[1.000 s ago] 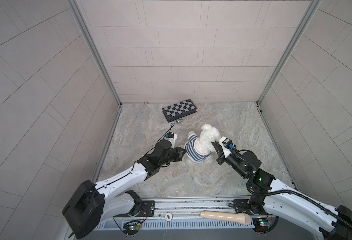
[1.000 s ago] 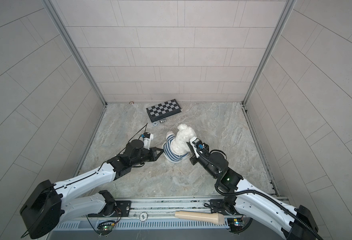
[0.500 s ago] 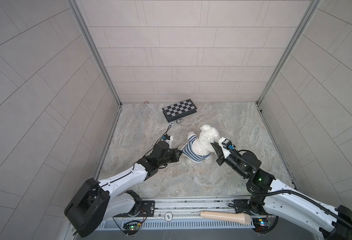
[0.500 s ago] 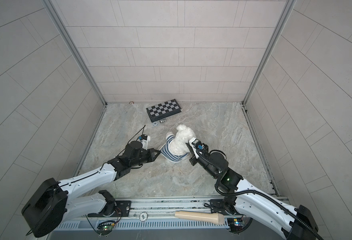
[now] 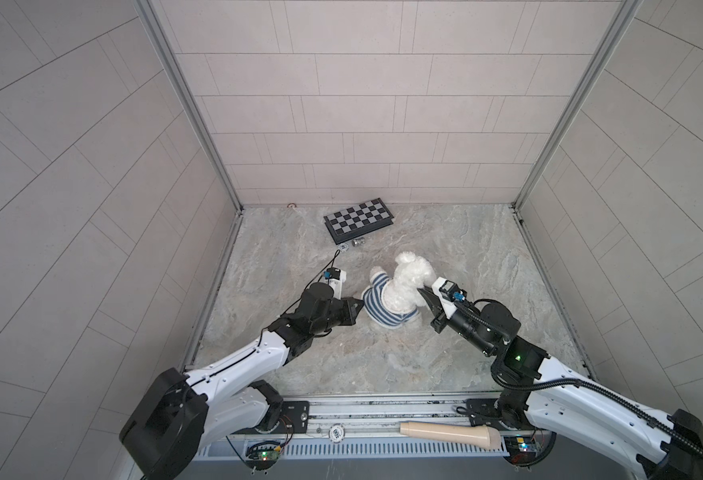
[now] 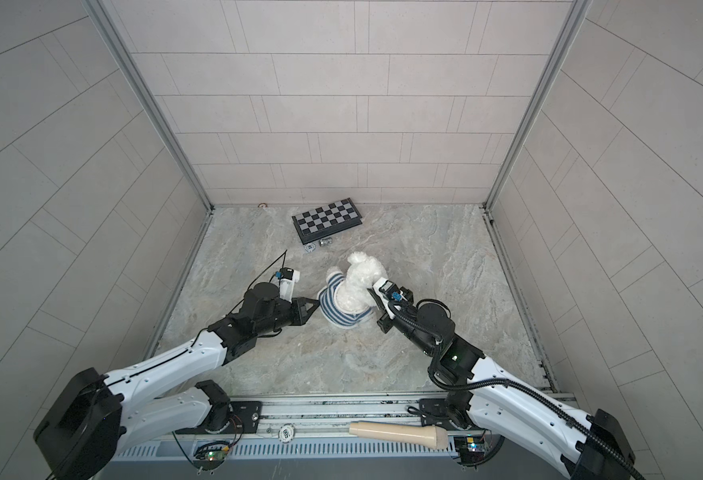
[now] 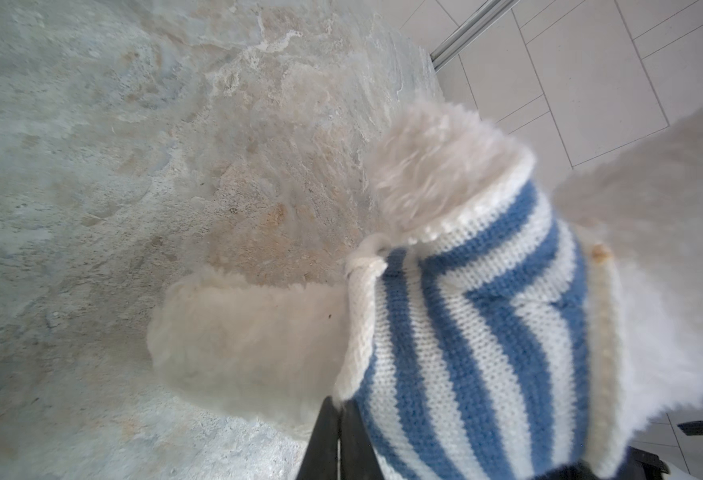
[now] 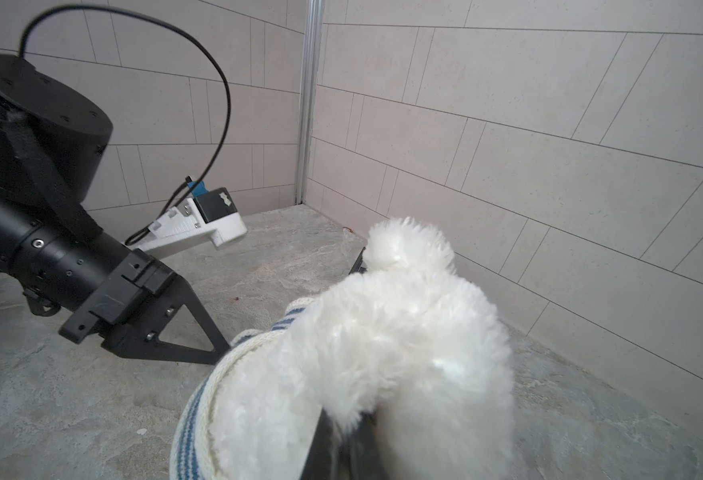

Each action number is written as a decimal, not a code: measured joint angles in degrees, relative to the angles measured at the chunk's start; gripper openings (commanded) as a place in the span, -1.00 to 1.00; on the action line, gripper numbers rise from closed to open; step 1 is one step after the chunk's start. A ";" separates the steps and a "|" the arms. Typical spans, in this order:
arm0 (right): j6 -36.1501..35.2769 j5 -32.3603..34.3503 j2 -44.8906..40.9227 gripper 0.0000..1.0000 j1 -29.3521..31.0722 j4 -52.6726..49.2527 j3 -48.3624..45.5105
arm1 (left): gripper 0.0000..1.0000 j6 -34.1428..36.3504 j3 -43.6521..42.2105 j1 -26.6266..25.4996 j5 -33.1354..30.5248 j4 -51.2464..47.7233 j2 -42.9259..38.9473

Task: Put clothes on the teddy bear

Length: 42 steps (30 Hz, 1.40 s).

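The white fluffy teddy bear (image 5: 410, 278) sits near the middle of the floor in both top views, its back towards the rail. A blue-and-white striped shirt (image 5: 376, 309) covers its lower body and one arm. My left gripper (image 5: 360, 309) comes in from the left. In the left wrist view its fingers (image 7: 329, 432) stand almost together, pinching the shirt's (image 7: 466, 332) white hem beside a bare leg (image 7: 250, 340). My right gripper (image 5: 422, 293) is shut on the bear's fur (image 8: 403, 332) at its right side, and the fingertips are buried in the fluff.
A folded chessboard (image 5: 358, 219) lies at the back, with two small metal parts (image 5: 351, 245) in front of it. A beige cylinder (image 5: 449, 432) rests on the front rail. Tiled walls close in the floor on three sides.
My left gripper has drawn slightly left and toward the front with the shirt's hem. The right gripper still holds the bear in about the same place.
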 measured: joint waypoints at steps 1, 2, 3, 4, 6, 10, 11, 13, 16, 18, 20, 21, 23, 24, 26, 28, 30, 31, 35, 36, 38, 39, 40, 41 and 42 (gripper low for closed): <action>0.13 0.13 0.28 -1.00 -0.66 0.00 0.00 | -0.45 0.57 -0.24 -0.02 0.09 -0.26 -1.31; 0.31 0.13 0.52 -1.00 -1.31 0.02 0.00 | -0.34 1.42 -0.63 0.00 0.20 -0.59 -2.93; 0.57 0.11 0.72 -1.00 -1.92 0.02 0.00 | -0.26 1.68 -0.92 0.00 0.22 -0.85 -4.15; 0.96 0.00 0.98 -1.00 -2.64 0.04 0.00 | -0.19 2.19 -1.20 0.00 0.26 -1.22 -5.46; 1.53 -0.35 1.25 -1.00 -3.76 0.09 0.00 | -0.14 2.95 -1.25 0.00 0.07 -2.82 -7.28; 2.27 -1.97 1.66 -1.00 -5.16 1.36 0.00 | -0.05 5.14 -1.11 0.00 -0.55 -7.02 -9.46; 2.45 -2.54 1.75 -1.00 -5.46 1.60 0.00 | -0.04 5.42 -0.98 0.00 -0.66 -7.85 -9.64; 2.64 -3.85 1.95 -1.00 -5.99 1.84 0.00 | -0.03 5.79 -0.13 0.00 -0.85 -9.64 -9.64; 2.69 -6.10 1.97 -1.00 -6.69 2.19 -0.02 | -0.03 5.84 1.51 0.28 -0.48 -10.60 -9.11; 2.69 -7.23 1.95 -1.00 -7.06 2.27 -0.02 | -0.03 5.75 2.54 0.76 0.37 -10.38 -8.61; 2.71 -8.13 1.90 -1.00 -7.32 2.32 -0.13 | 0.01 5.79 3.58 1.20 1.40 -10.34 -8.22; 2.71 -8.59 1.79 -1.00 -7.41 2.36 -0.24 | 0.03 5.88 4.07 1.38 1.81 -10.34 -8.15; 2.75 -9.20 1.51 -1.00 -7.56 2.43 -0.59 | 0.08 6.10 5.03 1.53 2.60 -10.45 -8.15; 2.78 -9.40 1.38 -1.00 -7.63 2.43 -0.76 | 0.11 6.36 5.51 1.64 2.95 -10.54 -8.15; 2.84 -9.73 1.29 -1.00 -7.67 2.49 -0.96 | 0.20 6.64 6.12 1.81 3.52 -10.58 -8.20; 2.89 -10.19 1.29 -1.00 -7.80 2.49 -0.96 | 0.35 7.10 6.34 2.27 4.50 -10.38 -8.20; 2.93 -10.73 1.29 -1.00 -7.93 2.60 -0.98 | 0.51 7.32 6.34 3.39 6.19 -10.12 -7.96; 2.93 -10.97 1.29 -1.00 -8.00 2.60 -0.96 | 0.58 7.23 6.34 4.31 7.50 -9.60 -7.56; 3.13 -12.09 1.14 -1.00 -8.02 3.13 -1.29 | 0.83 5.86 6.34 8.50 12.00 -6.71 -4.76; 3.15 -12.44 1.05 -1.00 -8.02 3.50 -1.57 | 0.84 5.38 6.34 9.29 13.14 -5.86 -3.85; 3.30 -13.20 1.03 -1.00 -8.04 3.96 -1.92 | 0.85 4.61 6.34 10.47 14.86 -4.20 -2.29; 3.32 -13.64 1.03 -1.00 -8.04 3.98 -1.99 | 0.85 4.17 6.34 10.60 15.63 -3.34 -1.70; 3.32 -14.03 1.03 -1.00 -8.04 4.15 -2.03 | 0.85 3.74 6.34 10.62 16.39 -2.60 -1.33; 3.34 -14.47 1.03 -1.00 -8.04 4.37 -2.03 | 0.84 3.39 6.34 10.62 17.05 -1.77 -1.09; 3.34 -14.91 1.03 -1.00 -8.04 4.59 -2.03 | 0.83 3.13 6.34 10.62 17.70 -0.87 -0.92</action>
